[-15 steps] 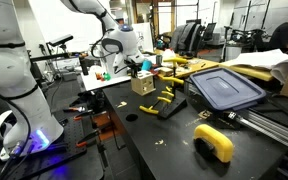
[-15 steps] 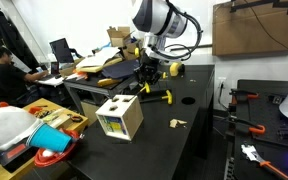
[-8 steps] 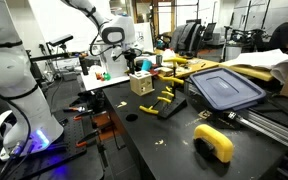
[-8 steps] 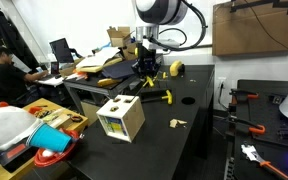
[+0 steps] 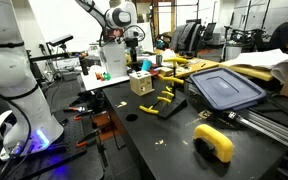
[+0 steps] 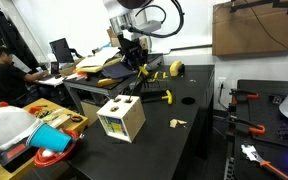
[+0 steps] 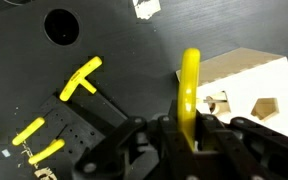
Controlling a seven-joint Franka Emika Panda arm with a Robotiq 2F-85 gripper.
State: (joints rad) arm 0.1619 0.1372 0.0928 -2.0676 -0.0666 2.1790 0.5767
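Black fingers point(image 7: 208, 130) clamped on a slender yellow bar point(image 7: 190, 85) above the matte black worktop point(image 7: 114, 30). Wooden box point(image 7: 246, 88) with shaped cut-outs at three o'clock, yellow T-piece point(image 7: 81, 78) at nine.

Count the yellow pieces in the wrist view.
5: a yellow bar in the gripper, a T-shaped piece on the table, two small pieces on the black rack, one cut off at the left edge. Others may be hidden.

White, round arm point(image 5: 117, 14) with dark joints. Black gripper point(image 6: 134, 60), and a black cable point(image 6: 171, 20) looping at 3 o'clock.
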